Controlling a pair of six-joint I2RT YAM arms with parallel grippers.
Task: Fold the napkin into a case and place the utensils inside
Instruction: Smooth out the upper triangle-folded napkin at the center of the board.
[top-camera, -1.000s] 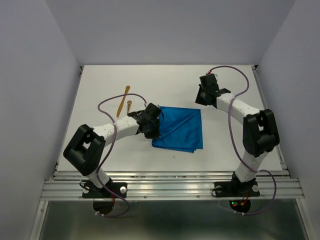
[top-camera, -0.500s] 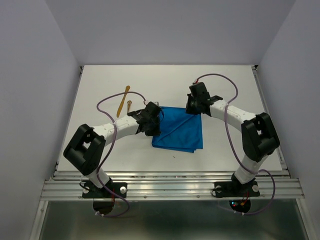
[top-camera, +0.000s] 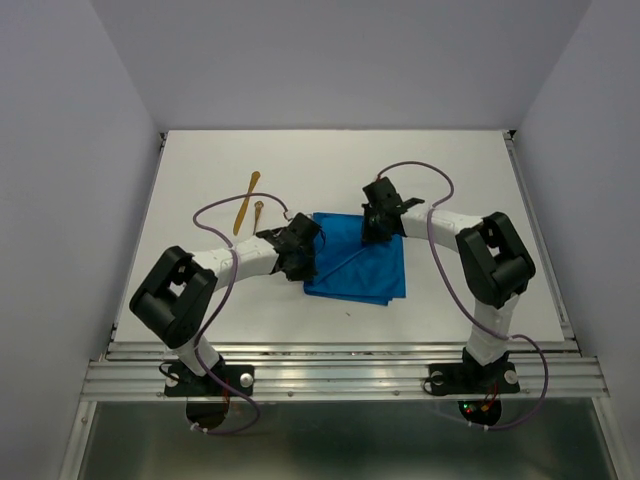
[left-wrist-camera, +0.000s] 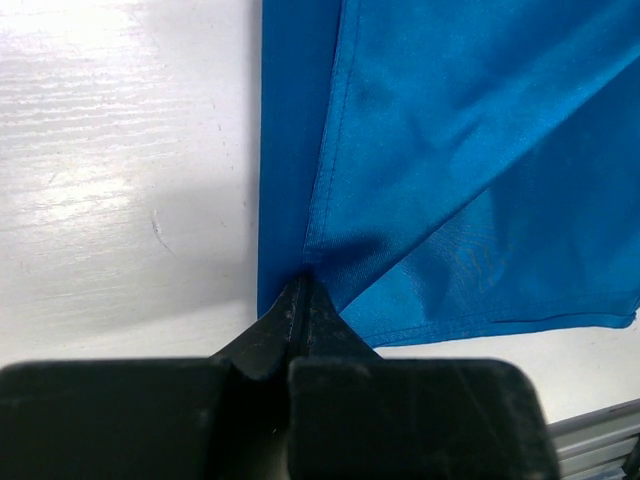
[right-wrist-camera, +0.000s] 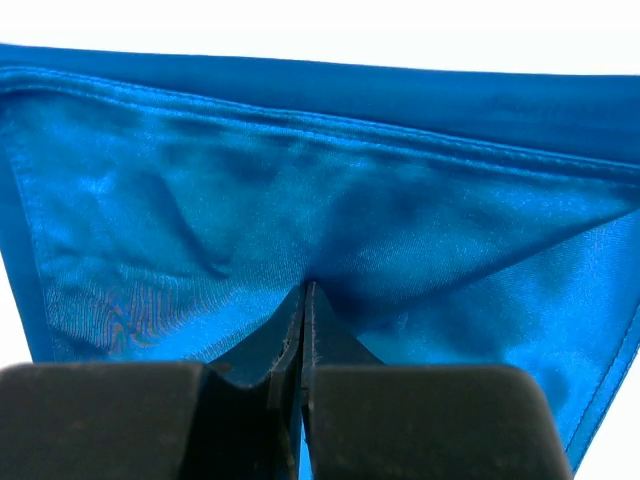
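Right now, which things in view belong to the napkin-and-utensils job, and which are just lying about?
Part of the job:
- napkin, partly folded
- utensils, two golden pieces lying apart from the cloth on its left
- left gripper, shut on the napkin's edge
- right gripper, shut, tips on the cloth

Lying about:
- no stray item visible; only the table itself

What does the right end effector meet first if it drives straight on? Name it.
The napkin. The shut right end effector points at its folded top layer and seems to be touching it, though depth is unclear.
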